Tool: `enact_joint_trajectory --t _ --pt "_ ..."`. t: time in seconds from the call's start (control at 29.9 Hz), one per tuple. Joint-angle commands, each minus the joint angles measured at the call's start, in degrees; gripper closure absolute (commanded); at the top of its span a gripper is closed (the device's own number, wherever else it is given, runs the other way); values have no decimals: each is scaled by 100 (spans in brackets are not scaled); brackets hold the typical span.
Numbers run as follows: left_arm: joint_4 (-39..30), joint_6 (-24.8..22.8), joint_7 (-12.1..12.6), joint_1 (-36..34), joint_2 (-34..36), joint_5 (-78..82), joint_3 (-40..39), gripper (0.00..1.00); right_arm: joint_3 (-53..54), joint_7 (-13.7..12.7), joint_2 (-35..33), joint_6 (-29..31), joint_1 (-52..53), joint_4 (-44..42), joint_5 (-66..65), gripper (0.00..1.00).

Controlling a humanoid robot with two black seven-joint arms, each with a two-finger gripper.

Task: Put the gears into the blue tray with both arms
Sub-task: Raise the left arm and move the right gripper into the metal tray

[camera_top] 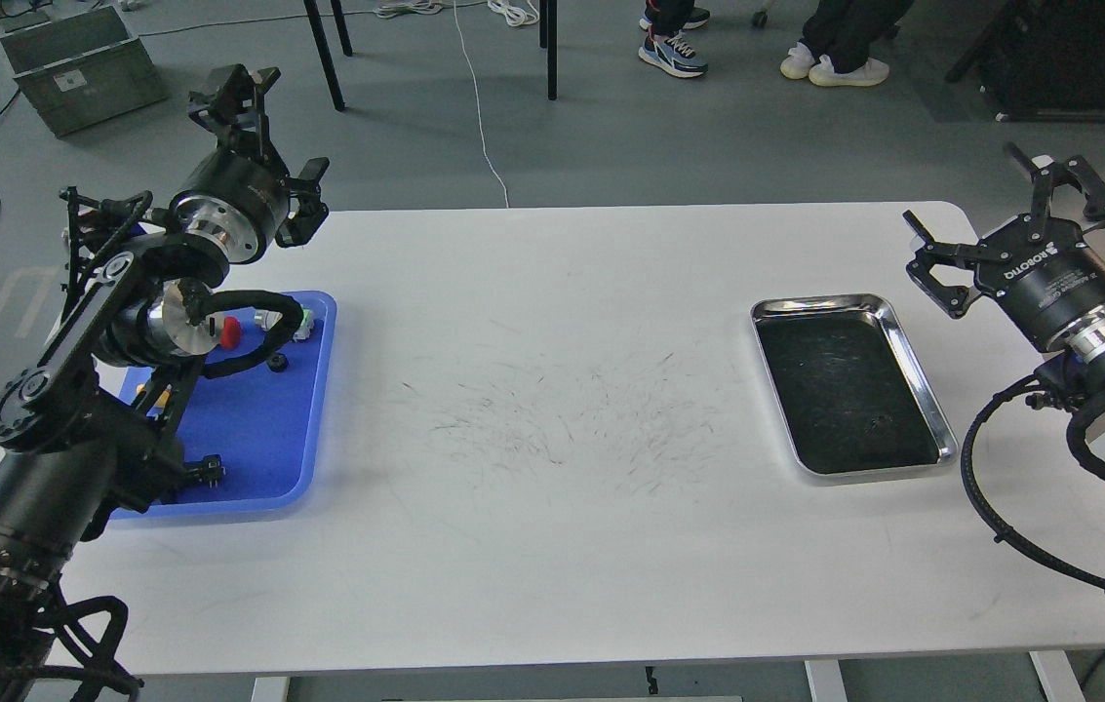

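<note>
Both grippers, left [264, 122] and right [1001, 219], hang with fingers spread, holding nothing; the left arm [74, 390] above the blue tray [259, 439] could knock gears [277, 363] out.

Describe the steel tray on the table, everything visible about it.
The steel tray is a shiny rectangular metal pan with rounded corners and a low, raised, polished rim. Its inside looks black and scuffed with pale scratches, and nothing large can be seen in it. It lies flat on the white table, on its right side, turned slightly askew to the table edge. Nothing else touches it: the right gripper hangs off beyond its far right corner, jaws spread apart.
</note>
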Motion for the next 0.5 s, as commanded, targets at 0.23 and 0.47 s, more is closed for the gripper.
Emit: enact_joint_trajectory --t 0.23,0.47 --pt "55 -31 -389 413 -38 -233 -239 2 -910 -466 -1259 0 1388 1130 -1735 1" --pt "556 -163 -732 422 -91 -734 -256 2 -1807 -652 -1752 0 2110 1763 -3474 1"
